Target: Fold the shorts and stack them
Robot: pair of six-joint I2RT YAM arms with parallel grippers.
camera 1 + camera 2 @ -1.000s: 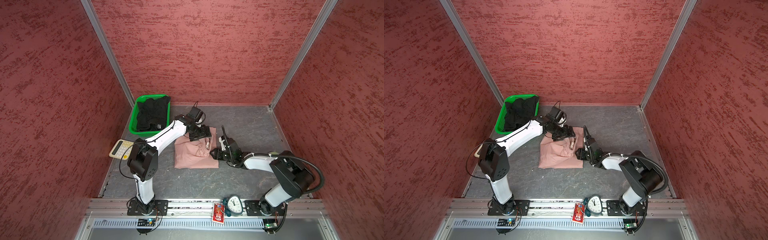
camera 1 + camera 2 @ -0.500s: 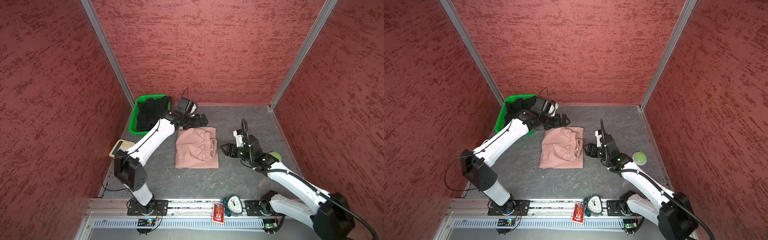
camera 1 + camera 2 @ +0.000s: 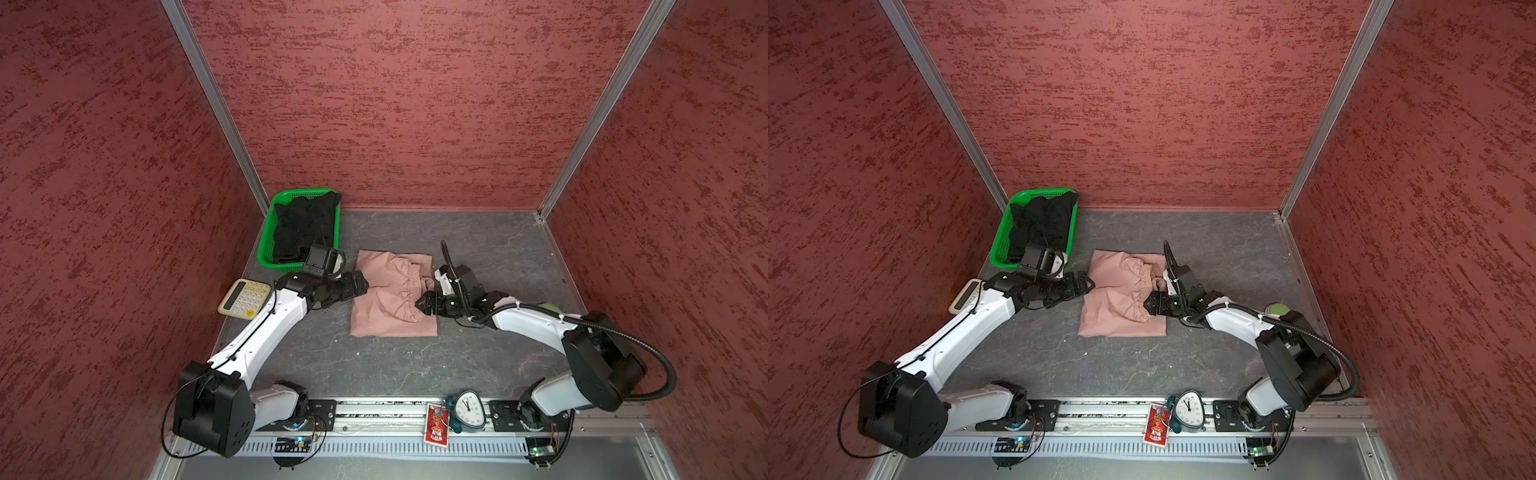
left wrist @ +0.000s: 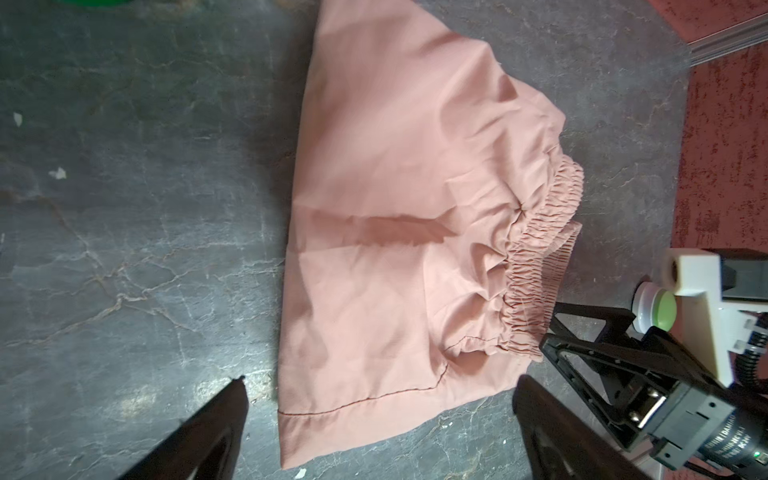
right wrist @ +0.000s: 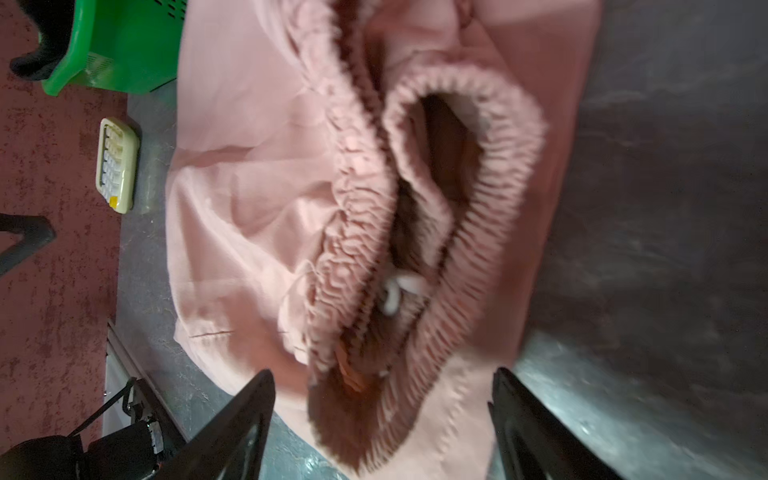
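right gripper (image 5: 382, 382) hung with its jaws spread wide. the gathered waistband of the pink shorts (image 3: 390, 299) lay between them, but nothing was clamped. left gripper (image 4: 380, 382) was just as wide open and empty, high over the hemmed edge on the opposite side of the pink shorts.

the pink shorts lay on the grey table (image 3: 374, 365) between the two grippers. they looked partly folded, with the waistband lying across cloth and not at an outer edge. the black shorts (image 3: 303, 224) sat bunched in the green basket (image 3: 266, 245), just past the pink shorts' corner on the left arm's side. a calculator (image 3: 244, 298) lay further out on that same side.

the risk, as i judged it, was in the waistband, which gaped as a loose loop. a close there could catch only one layer, so a lift would drag the top cloth and spoil the fold. a pull from the hem side alone could slide the whole garment.

the right wrist view showed that gaping loop and a white cord or tag inside it. in both top views the waistband read only as a ruffled ridge. the top views showed the black shorts waiting in the basket, which the left wrist view left out.
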